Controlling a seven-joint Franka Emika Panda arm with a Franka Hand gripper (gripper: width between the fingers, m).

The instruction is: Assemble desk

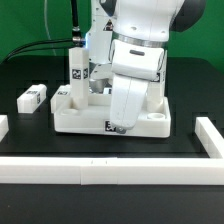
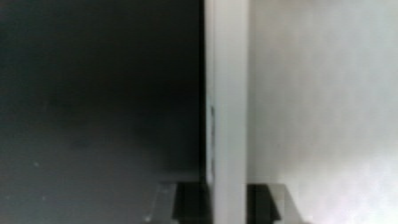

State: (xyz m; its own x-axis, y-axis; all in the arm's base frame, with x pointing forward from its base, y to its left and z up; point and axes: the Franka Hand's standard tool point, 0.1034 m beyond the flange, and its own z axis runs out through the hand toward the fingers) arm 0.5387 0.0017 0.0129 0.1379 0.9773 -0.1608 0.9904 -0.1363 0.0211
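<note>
i am working at the desk top (image 1: 150, 118), which is sitting about the middle of the worktop (image 1: 30, 70); my tool (image 1: 120, 126) is reaching down onto the wall of it that is facing the worktop's edge nearest the exterior camera; in the wrist view a thin white rim (image 2: 228, 100) is running straight between my fingertips (image 2: 187, 203), dark worktop on one side and pale tray floor on the other; the fingers are standing narrow, one on each side of that rim, but i cannot tell whether they are pinching it.

one upright leg (image 1: 77, 68) is standing in each far corner of the top; a loose leg (image 1: 32, 97) is lying apart, toward the worktop's edge on the exterior view's left.

i am judging this as taking hold of the top to shift or steady it, with legs left to fit; the next move is calling for a square, firm pinch on the thin rim and a slow slide that is not tipping the standing legs.
</note>
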